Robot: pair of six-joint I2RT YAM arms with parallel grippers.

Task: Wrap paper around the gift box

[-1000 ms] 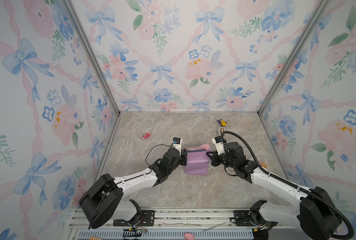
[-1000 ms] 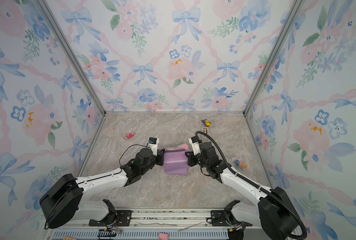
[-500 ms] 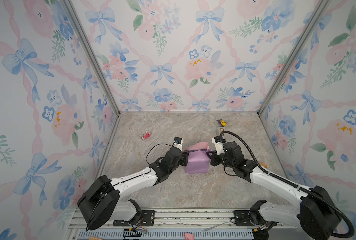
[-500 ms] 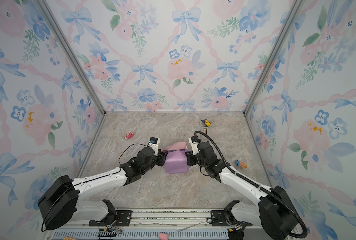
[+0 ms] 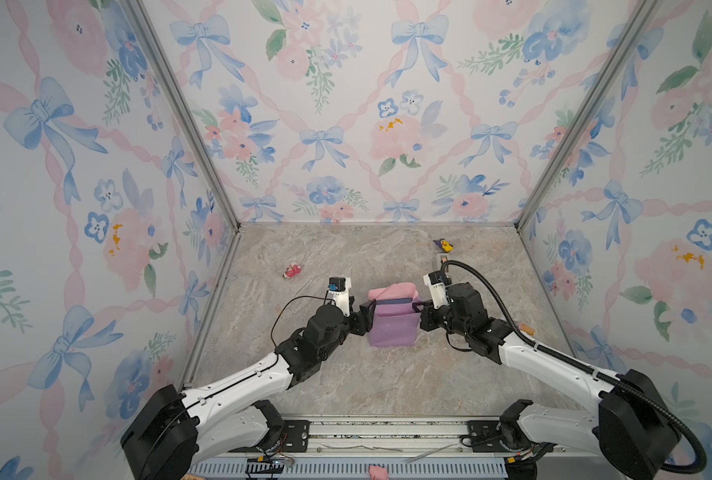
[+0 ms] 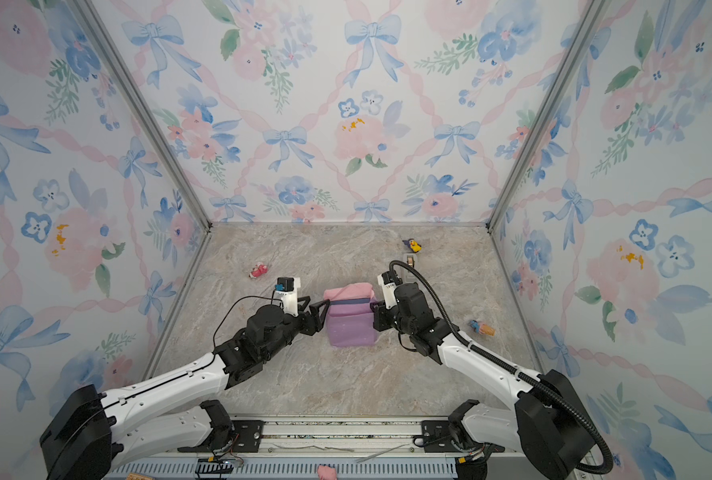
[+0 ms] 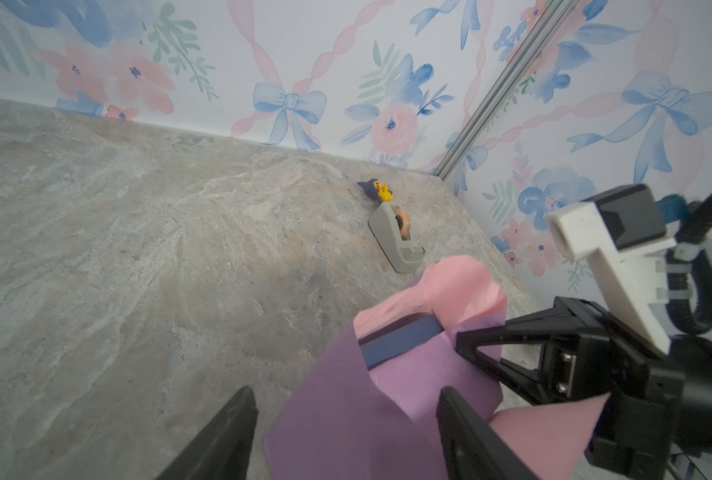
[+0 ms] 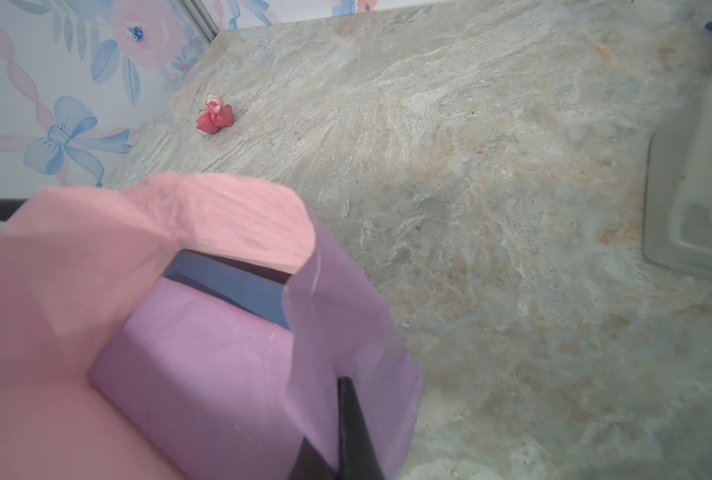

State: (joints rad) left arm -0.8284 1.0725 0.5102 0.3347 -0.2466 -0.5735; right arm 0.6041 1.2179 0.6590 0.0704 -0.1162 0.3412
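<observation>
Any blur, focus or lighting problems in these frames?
In both top views: sharp, evenly lit, only soft shadows under the arms. Left wrist: dispenser crisp, the nearest paper slightly soft. Right wrist: figurine sharp, but the close paper and the dispenser at the frame edge are blurred. No glare in any view.

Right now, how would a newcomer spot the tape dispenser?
On the marbled tabletop, look toward the far right corner. Just nearer than the small yellow and purple toy sits the low grey plastic tape dispenser, the only grey item among colourful toys.
</observation>
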